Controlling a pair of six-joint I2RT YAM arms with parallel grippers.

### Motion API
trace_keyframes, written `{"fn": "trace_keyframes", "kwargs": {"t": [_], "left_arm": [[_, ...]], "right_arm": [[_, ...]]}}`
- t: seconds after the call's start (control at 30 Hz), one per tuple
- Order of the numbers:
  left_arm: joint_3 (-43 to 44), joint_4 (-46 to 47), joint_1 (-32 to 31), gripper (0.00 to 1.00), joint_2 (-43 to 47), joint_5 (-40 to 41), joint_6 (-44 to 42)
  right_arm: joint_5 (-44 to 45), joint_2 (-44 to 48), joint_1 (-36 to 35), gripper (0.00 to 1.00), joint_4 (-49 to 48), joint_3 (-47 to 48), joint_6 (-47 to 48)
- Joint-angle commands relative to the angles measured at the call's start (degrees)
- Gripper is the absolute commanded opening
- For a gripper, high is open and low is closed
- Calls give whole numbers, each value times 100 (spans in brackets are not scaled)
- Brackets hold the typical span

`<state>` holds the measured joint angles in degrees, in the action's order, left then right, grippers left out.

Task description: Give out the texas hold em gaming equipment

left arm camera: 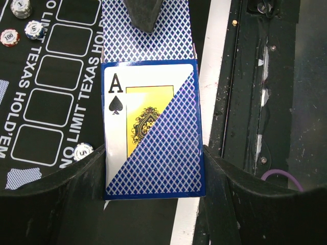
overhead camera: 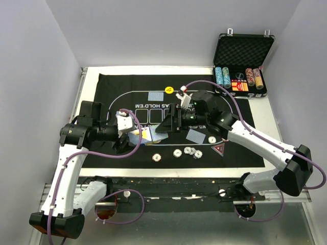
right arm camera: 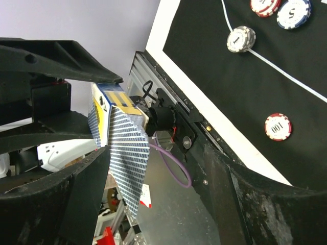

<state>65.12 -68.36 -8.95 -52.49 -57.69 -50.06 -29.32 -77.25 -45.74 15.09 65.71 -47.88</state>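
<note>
My left gripper [left arm camera: 153,176] is shut on a blue playing-card box [left arm camera: 153,132] with an ace of spades on it, held over the mat's near left part [overhead camera: 136,137]. A blue-backed card [left arm camera: 148,41] sticks out of the box's top. My right gripper [overhead camera: 164,127] is open, its fingers on either side of that card [right arm camera: 127,158] and wide apart. Two blue-backed cards [overhead camera: 154,96] [overhead camera: 195,135] lie flat on the black mat [overhead camera: 245,148]. Several striped chips [overhead camera: 177,152] sit near the mat's front edge, with a dark red triangular marker [overhead camera: 219,149], and a yellow button [overhead camera: 168,90] near its back edge.
An open foam-lined case [overhead camera: 242,48] stands at the back right with rows of chips [overhead camera: 222,76] inside. Grey walls close in on both sides. A metal rail and purple cables [overhead camera: 127,153] run along the table's near edge.
</note>
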Motion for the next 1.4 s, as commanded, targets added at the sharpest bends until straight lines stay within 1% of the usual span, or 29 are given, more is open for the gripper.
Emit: {"fn": "trace_keyframes", "kwargs": {"t": [0.0,0.03,0.17,0.23,0.3,0.4,0.47,0.63,0.87,1.13,1.37], "left_arm": [[53,130,16,19,54,-242,-4],[53,147,16,19,63,-243,-12],[53,156,16,19,63,-225,5],[62,165,16,19,55,-234,14],[62,182,16,19,28,-234,23],[62,191,16,20,28,-234,32],[71,191,16,19,28,-234,32],[106,191,16,19,37,-234,41],[123,182,16,19,46,-234,75],[132,182,7,20,55,-269,93],[115,191,16,19,81,-295,93]], "right_arm": [[49,-62,-32,78,-191,-190,-134],[49,-53,-41,75,-182,-190,-143],[84,-9,-32,72,-138,-225,-187],[172,87,-32,67,-129,-287,-266],[216,175,-32,62,-112,-322,-327],[286,263,-6,49,-24,-331,-433],[278,325,29,45,2,-357,-468],[278,457,109,43,143,-357,-486],[444,641,197,43,547,-305,-284],[734,668,311,43,1180,99,85],[674,729,478,43,1584,442,200]]}}
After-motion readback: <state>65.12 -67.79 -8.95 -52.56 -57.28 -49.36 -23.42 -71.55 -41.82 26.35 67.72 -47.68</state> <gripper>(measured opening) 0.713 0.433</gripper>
